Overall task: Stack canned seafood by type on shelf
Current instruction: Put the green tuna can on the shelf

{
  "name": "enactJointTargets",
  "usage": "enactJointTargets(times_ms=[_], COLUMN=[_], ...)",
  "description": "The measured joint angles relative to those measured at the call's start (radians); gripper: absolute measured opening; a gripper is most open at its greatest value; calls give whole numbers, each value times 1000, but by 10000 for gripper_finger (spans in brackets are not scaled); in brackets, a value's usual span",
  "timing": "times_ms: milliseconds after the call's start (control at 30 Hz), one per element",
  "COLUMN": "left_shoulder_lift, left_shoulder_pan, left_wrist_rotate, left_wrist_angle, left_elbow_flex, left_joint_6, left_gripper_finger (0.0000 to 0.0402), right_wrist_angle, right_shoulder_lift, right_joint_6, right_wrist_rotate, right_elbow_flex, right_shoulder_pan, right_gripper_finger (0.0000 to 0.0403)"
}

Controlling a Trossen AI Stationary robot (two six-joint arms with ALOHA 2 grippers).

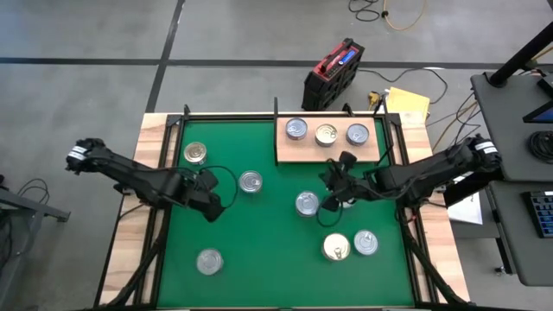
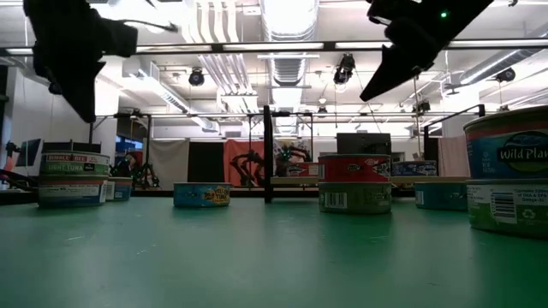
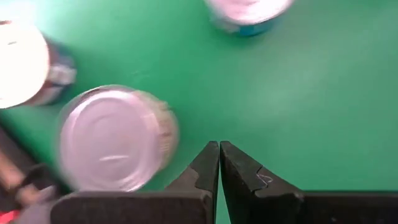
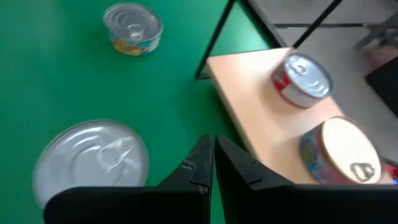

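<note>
Three cans stand on the pale wooden shelf at the mat's far right: two silver-lidded, with a gold-lidded one between them. Several more cans stand loose on the green mat, among them one left of centre and one at the centre. My left gripper hangs shut above the mat, near and left of the can left of centre. My right gripper is shut and raised above the mat, between the centre can and the shelf's near edge.
A gold-lidded can and a silver one stand near the front right, another at the front left, one at the far left. Black frame posts rise at the mat's far edge.
</note>
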Motion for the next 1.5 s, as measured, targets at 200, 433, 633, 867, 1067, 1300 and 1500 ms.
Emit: enactJointTargets(times_ms=[200,433,633,867,1067,1300,1500], left_shoulder_lift=[47,121,169,202,203,203,203], left_shoulder_pan=[15,73,136,172,174,173,177], left_wrist_rotate=[-51,-116,-54,-36,-33,-27,-33], left_wrist_angle=[-89,-183,-102,-96,-73,-40,-35], left_elbow_flex=[0,-4,-11,-11,-12,-18,-31], left_joint_6=[15,38,145,207,209,209,218], left_gripper_finger=[0,0,0,0,0,0,0], right_wrist_angle=[6,64,67,67,67,67,67], right_shoulder_lift=[-1,0,0,0,0,1,1], right_joint_6=[39,41,40,42,44,45,45], right_wrist_rotate=[8,16,19,19,19,19,18], right_elbow_flex=[-3,-14,-14,-14,-14,-14,-14], right_shoulder_pan=[53,59,59,59,59,59,59], right_gripper_finger=[9,9,9,9,9,9,9])
